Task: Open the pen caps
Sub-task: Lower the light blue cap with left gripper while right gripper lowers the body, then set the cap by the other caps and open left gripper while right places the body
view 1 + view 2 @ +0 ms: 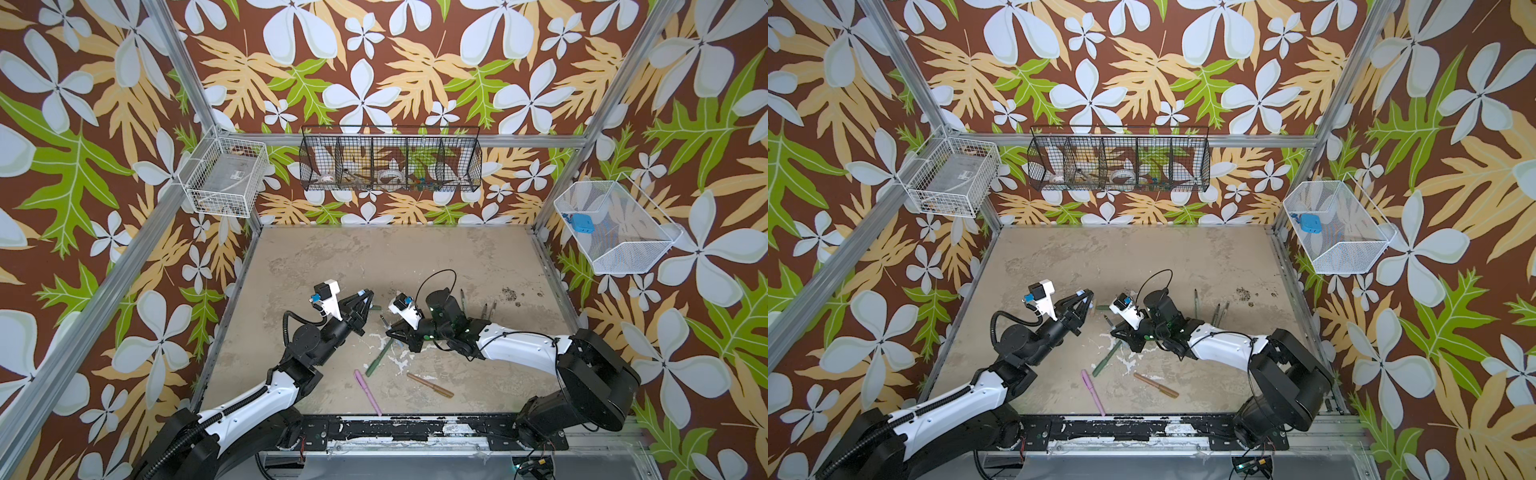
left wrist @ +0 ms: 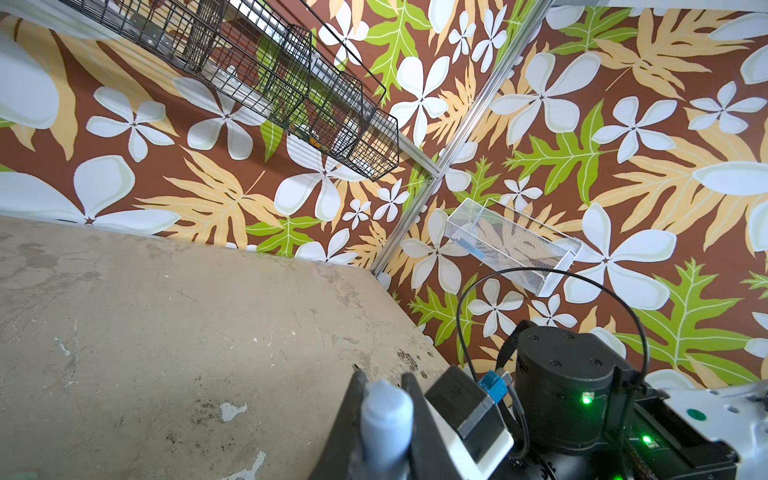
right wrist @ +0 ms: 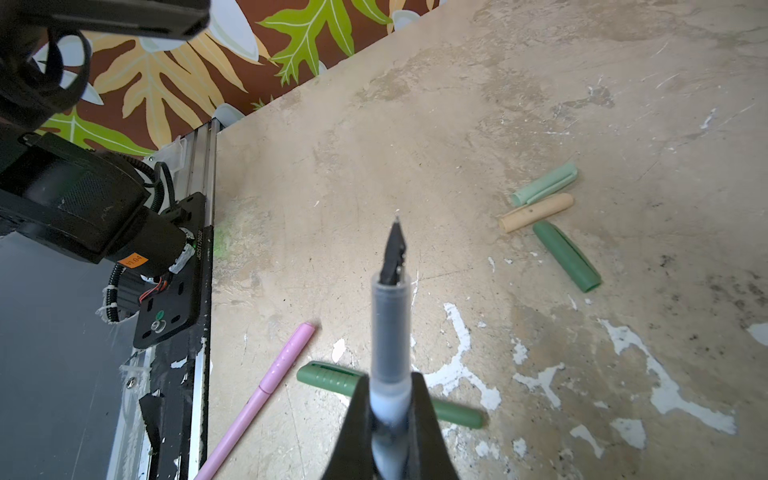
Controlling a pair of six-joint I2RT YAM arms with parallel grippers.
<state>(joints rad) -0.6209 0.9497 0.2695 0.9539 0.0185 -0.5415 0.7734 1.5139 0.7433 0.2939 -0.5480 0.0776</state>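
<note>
The bench is tan and old. It has dark stains, black spots near one side, and white patches where the top has chipped off. Walls with big white flowers and green and yellow leaves on brown stand around it, with grey metal bars at the corners. A black wire basket hangs on the back wall. A white wire basket hangs on the left, and a white mesh basket with a blue thing in it hangs on the right.

The left claw is up off the bench, squeezed tight on the light blue cap. The right claw is squeezed tight on the light blue pen, and its dark tip is bare.

Three more caps lie close together on the bench: a light green cap touching a beige cap, and a dark green cap just beside them. A pink pen, a green pen and a brown pen lie near the front with their caps on.
</note>
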